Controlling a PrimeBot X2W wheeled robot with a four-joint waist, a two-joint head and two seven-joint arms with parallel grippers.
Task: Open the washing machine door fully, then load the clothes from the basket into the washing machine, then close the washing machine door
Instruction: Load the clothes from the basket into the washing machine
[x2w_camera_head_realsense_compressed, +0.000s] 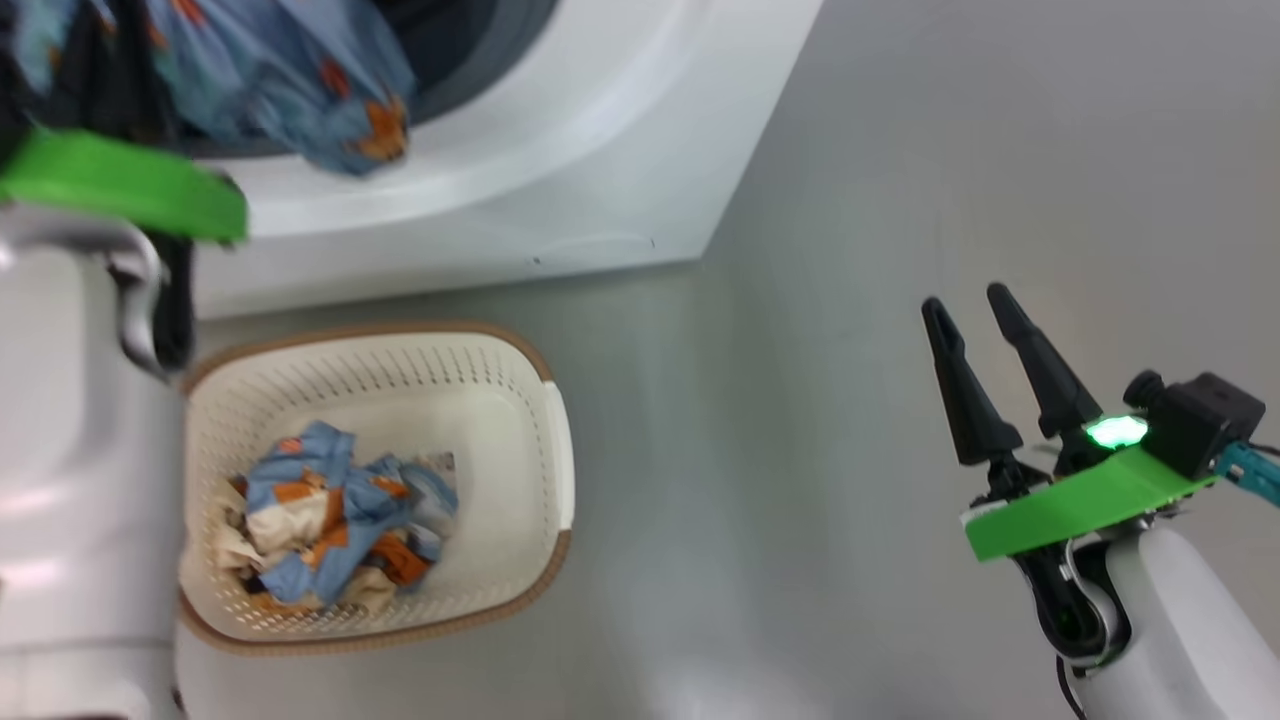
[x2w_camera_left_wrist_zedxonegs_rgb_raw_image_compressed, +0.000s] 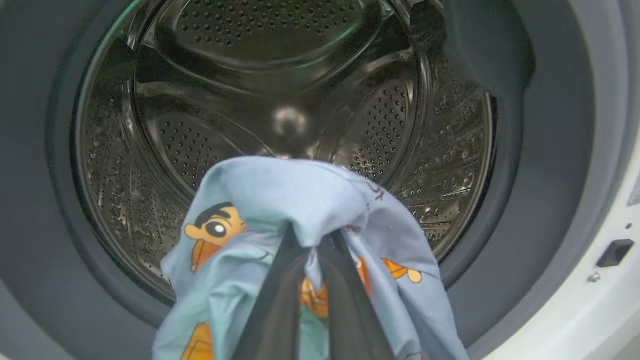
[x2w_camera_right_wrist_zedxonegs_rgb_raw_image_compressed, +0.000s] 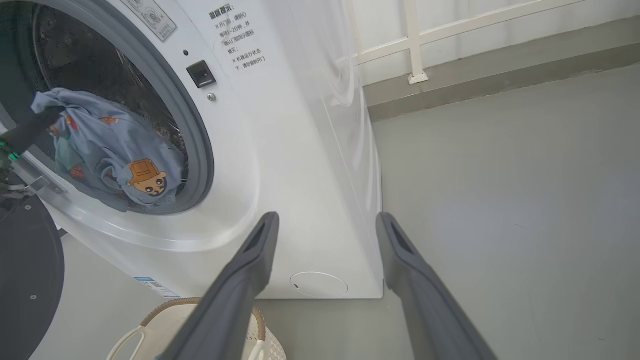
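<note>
My left gripper (x2w_camera_left_wrist_zedxonegs_rgb_raw_image_compressed: 312, 237) is shut on a light blue garment (x2w_camera_left_wrist_zedxonegs_rgb_raw_image_compressed: 300, 200) with orange cartoon prints, held at the mouth of the washing machine (x2w_camera_right_wrist_zedxonegs_rgb_raw_image_compressed: 280, 165), in front of the steel drum (x2w_camera_left_wrist_zedxonegs_rgb_raw_image_compressed: 280, 100). The same garment (x2w_camera_right_wrist_zedxonegs_rgb_raw_image_compressed: 110, 145) hangs over the grey gasket in the right wrist view and shows at the head view's top left (x2w_camera_head_realsense_compressed: 300, 80). More clothes (x2w_camera_head_realsense_compressed: 330, 525) lie bunched in the cream basket (x2w_camera_head_realsense_compressed: 520, 400) on the floor below the machine. The washing machine door (x2w_camera_right_wrist_zedxonegs_rgb_raw_image_compressed: 25, 270) stands open at the left edge. My right gripper (x2w_camera_head_realsense_compressed: 965, 300) is open and empty, over bare floor to the right.
Grey floor (x2w_camera_head_realsense_compressed: 850, 250) spreads to the right of the machine and basket. A white railing (x2w_camera_right_wrist_zedxonegs_rgb_raw_image_compressed: 415, 45) and a low kerb run along the back wall. My left forearm (x2w_camera_head_realsense_compressed: 80, 450) stands close beside the basket's left side.
</note>
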